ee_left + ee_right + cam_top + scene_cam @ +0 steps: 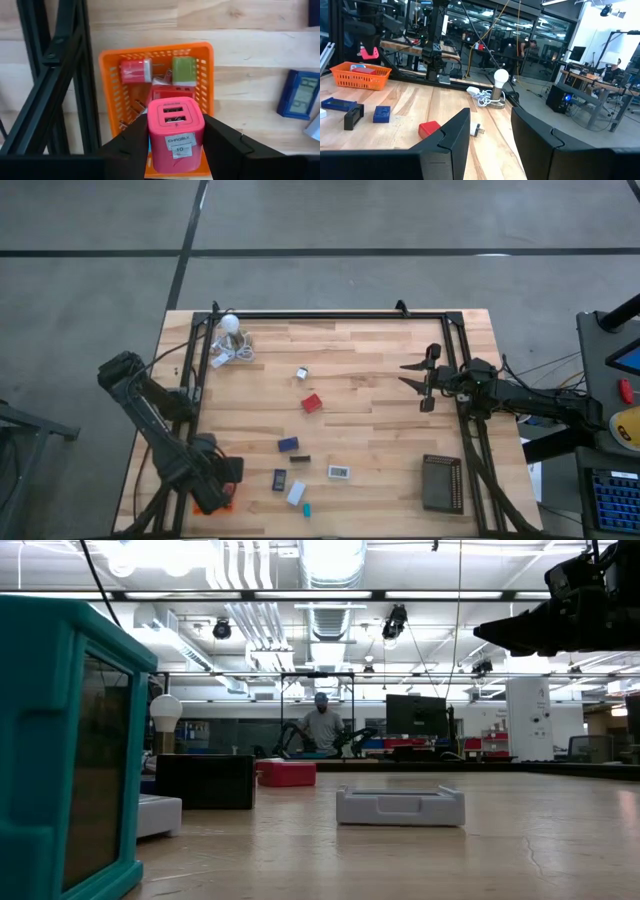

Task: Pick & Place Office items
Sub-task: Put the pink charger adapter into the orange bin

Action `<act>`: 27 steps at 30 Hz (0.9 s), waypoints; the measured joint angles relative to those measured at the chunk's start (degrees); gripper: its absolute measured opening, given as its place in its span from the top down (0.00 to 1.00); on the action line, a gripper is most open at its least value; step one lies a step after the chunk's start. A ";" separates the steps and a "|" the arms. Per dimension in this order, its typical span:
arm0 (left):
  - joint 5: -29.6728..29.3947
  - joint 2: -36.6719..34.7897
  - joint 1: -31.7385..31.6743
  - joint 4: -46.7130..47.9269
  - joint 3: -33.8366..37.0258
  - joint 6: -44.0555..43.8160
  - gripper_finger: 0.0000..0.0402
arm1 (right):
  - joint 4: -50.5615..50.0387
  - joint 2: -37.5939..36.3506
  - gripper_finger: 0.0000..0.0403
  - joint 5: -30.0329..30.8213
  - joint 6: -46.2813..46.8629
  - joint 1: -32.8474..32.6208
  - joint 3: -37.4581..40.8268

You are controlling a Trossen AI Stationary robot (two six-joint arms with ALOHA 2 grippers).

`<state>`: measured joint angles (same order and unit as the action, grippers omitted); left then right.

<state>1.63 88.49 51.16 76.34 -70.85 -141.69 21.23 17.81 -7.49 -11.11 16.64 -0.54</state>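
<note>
The wooden desk (370, 430) carries everything, framed by black rails; the left arm reaches to the desk's near left corner, where its end effector (176, 150) pinches a pink charger block (176, 134) between both fingers, held just above the orange tray (107, 90); the right arm lies along the right side with its end effector (415, 378) hovering above the desk, its fingers spread apart with nothing between them; the black ribbed tray (441, 483) sits at the near right corner; the orange tray already holds a red-pink piece (136, 71), a green piece (184, 70) and another red one (172, 93) under the held block; at the far left corner stands a white bulb (231, 323) with its coiled cord (232, 355); loose office items lie scattered across the middle of the desk: a red block (312, 403), a navy block (288, 444), a small black piece (300, 459), a white rectangular piece (339, 472), a blue flat piece (279, 479), a white block (296, 493), a tiny teal piece (307, 508) nearest the front edge, and a small white plug (301, 373) farther back.
</note>
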 joint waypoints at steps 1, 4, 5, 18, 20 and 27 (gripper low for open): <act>0.33 -0.02 0.15 0.14 0.00 -0.46 0.61 | 0.00 0.01 0.65 0.00 0.00 0.00 -0.02; 0.55 -0.03 0.72 0.50 0.23 -1.64 0.61 | 0.00 0.00 0.65 0.00 0.00 0.00 -0.02; 0.57 -0.05 0.86 0.50 0.47 -1.86 0.61 | 0.00 0.00 0.65 0.00 0.00 0.00 -0.01; 2.10 -3.52 1.62 -6.69 9.89 -3.76 0.61 | 0.00 -0.01 0.65 0.00 0.00 0.00 -0.02; 2.61 -4.49 1.64 -8.61 12.02 -4.30 0.61 | 0.00 0.01 0.65 0.00 0.00 0.00 0.00; 5.23 -8.65 2.06 -16.50 19.75 -5.39 0.61 | 0.01 0.00 0.65 0.00 0.00 0.00 -0.02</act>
<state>6.85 79.84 53.21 59.83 -51.10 -147.08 21.25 17.82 -7.49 -11.11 16.64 -0.55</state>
